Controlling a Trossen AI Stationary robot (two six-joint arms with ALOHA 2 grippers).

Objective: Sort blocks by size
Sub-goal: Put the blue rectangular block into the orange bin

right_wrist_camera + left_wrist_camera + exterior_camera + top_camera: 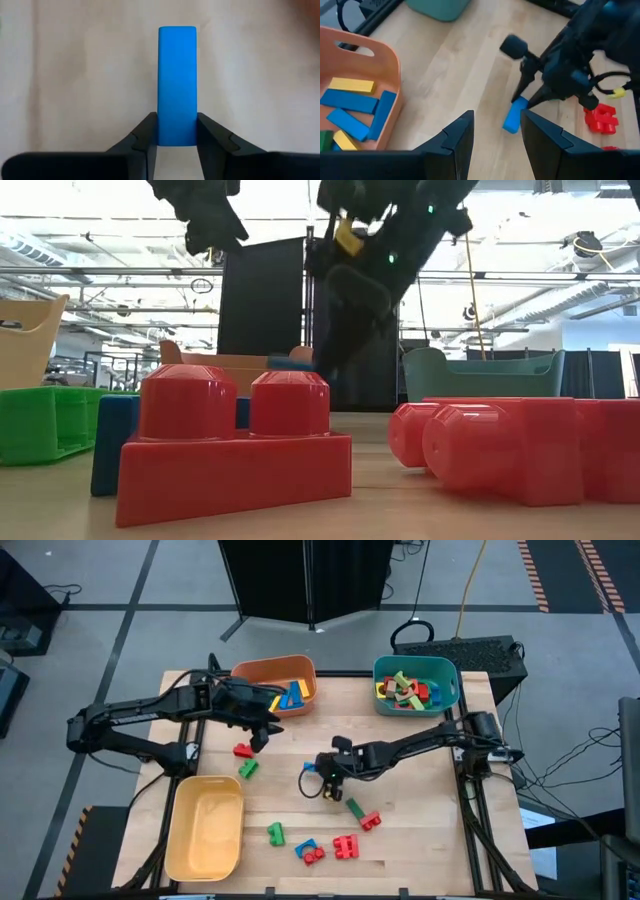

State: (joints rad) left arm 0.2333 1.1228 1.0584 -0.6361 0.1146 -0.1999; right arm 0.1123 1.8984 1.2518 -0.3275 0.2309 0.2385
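Note:
My right gripper (318, 778) is at the table's middle, shut on a flat blue bar (177, 75), which also shows in the left wrist view (515, 115). My left gripper (263, 730) hangs open beside the orange bin (290, 673), with nothing between its fingers (497, 142). Loose blocks lie flat on the wood: a red one (243, 750) and a green one (248, 769) below my left gripper, and several red, green and blue ones (346, 846) toward the near edge. My right gripper pinches the blue bar's two long sides (165, 131) between its two fingers, at the bar's end nearest the wrist. The fingers slant down from the table's right side. The bar sticks out to the left from their tips, its free end (510, 125) about level with them; whether that end touches the table I cannot tell.
The orange bin holds blue and yellow bars (355, 102). A teal bin (452, 690) at the far right holds mixed blocks. A yellow bin (205, 830) stands at the near left. A red studded brick (235, 450) fills the low view's foreground.

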